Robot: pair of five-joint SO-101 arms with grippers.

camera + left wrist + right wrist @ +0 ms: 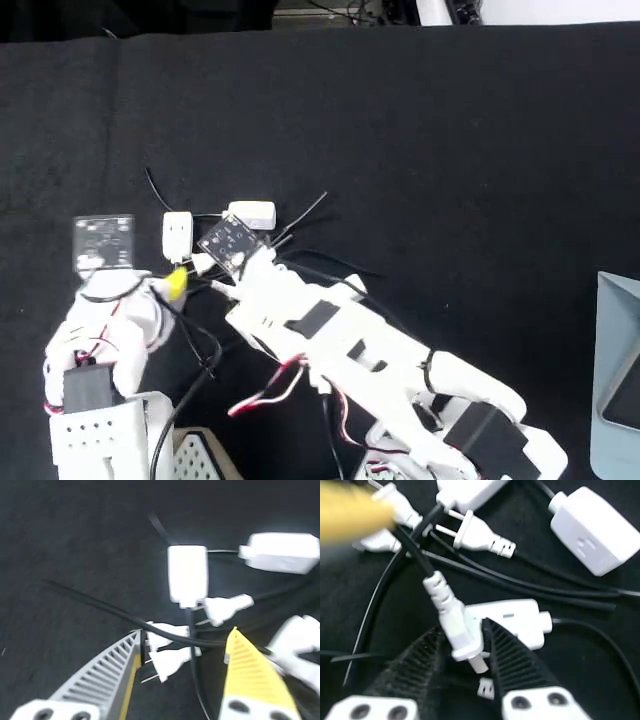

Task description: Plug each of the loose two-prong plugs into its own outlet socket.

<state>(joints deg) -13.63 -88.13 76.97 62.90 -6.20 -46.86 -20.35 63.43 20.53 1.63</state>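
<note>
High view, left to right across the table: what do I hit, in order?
Pale square board → white outlet socket → second white outlet socket → grey tray at the right edge.

A white two-prong plug point(457, 625) on a black cord point(415, 555) sits pinched between the right arm's fingers point(515, 665), a white outlet socket point(515, 620) lying flat on the surface point(590, 680) just behind it. A second plug point(172, 662) lies loose between the left arm's spread fingers point(250, 675), prongs toward the grey one, another socket point(187, 574) just beyond their tips.
</note>
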